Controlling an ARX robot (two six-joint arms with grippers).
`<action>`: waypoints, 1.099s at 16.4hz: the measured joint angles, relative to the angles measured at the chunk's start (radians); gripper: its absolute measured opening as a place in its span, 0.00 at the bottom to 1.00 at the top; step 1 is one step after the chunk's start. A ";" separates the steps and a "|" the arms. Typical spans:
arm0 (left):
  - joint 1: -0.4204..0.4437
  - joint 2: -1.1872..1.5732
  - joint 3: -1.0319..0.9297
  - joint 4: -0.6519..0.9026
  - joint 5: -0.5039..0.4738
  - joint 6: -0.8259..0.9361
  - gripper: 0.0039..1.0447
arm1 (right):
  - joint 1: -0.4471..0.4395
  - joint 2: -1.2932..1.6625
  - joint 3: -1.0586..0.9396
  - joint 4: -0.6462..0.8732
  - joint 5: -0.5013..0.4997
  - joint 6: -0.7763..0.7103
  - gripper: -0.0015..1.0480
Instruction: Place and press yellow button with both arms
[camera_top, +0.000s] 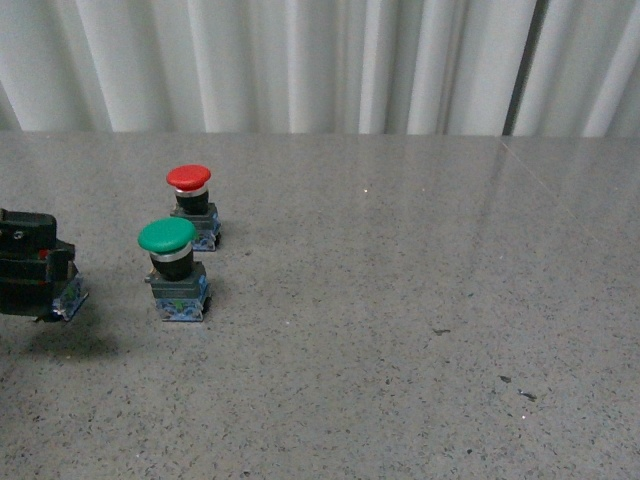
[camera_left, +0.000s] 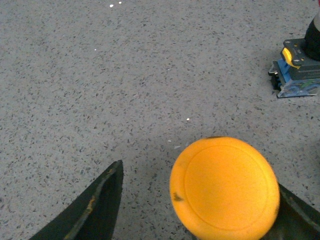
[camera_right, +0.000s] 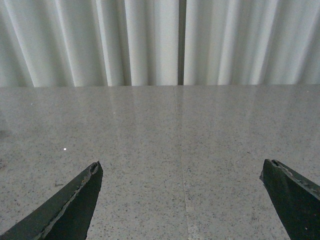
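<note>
Left end effector (camera_left: 200, 176) spread around the yellow button (camera_left: 225, 187); right end effector (camera_right: 182, 162) wide apart over bare worktop (camera_right: 150, 125).

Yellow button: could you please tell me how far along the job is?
Nothing looks finished. In hand: the left gripper straddles the yellow button, jaws open, one finger clear of the cap. To do: grip it, place it, then press it; the right gripper hangs open and empty over bare table.

Soft, even light; faint sheen on the speckled grey worktop (camera_top: 400, 300); dim shadow around the yellow-capped push button (camera_left: 225, 187).
</note>
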 joint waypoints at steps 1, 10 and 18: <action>0.005 -0.002 0.000 -0.004 0.001 0.002 0.56 | 0.000 0.000 0.000 0.000 0.000 0.000 0.94; -0.174 -0.234 0.231 -0.169 -0.110 0.008 0.29 | 0.000 0.000 0.000 0.000 0.000 0.000 0.94; -0.567 0.268 0.637 -0.223 -0.206 -0.177 0.29 | 0.000 0.000 0.000 0.000 0.000 0.000 0.94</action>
